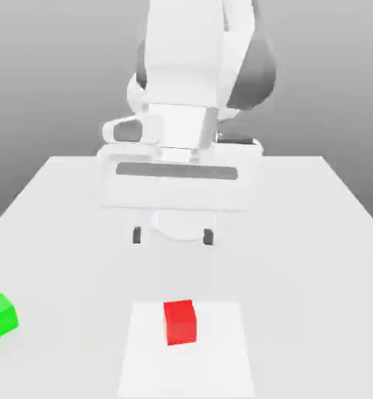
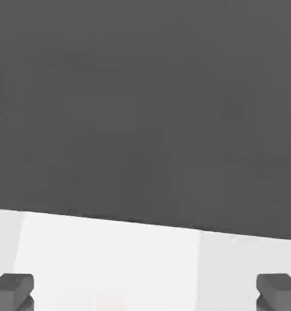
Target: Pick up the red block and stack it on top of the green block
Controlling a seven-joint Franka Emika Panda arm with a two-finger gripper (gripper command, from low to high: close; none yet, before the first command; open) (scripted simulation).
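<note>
In the exterior view, the gripper [image 1: 173,235] is hanging above the table [image 1: 290,257], its two fingers standing wide apart with nothing between them. The red block [image 1: 181,323] is sitting on a pale square [image 1: 220,358] on the table, nearer the viewer than the jaws and roughly in line with the space between them, so the coming move is probably calling for a reach toward the viewer and then downward, with only a small sideways correction. The block is a cube, so no long axis is deciding the grip; its upright faces are turning slightly off the square's edges, and a small wrist turn may be needed to bring the fingers flat against two opposite sides. The green block [image 1: 0,318] is lying well off toward the exterior view's left, apart from the red one and turned at an angle, with part of it being cut off by the picture's edge. How high the fingers are hovering is hard to judge from this angle. In the hand view, the two fingertips are showing far apart, a broad dark area is stretching beyond the pale surface, and a faint pinkish patch is lying between the fingers at the border, too weak to name with confidence.
</note>
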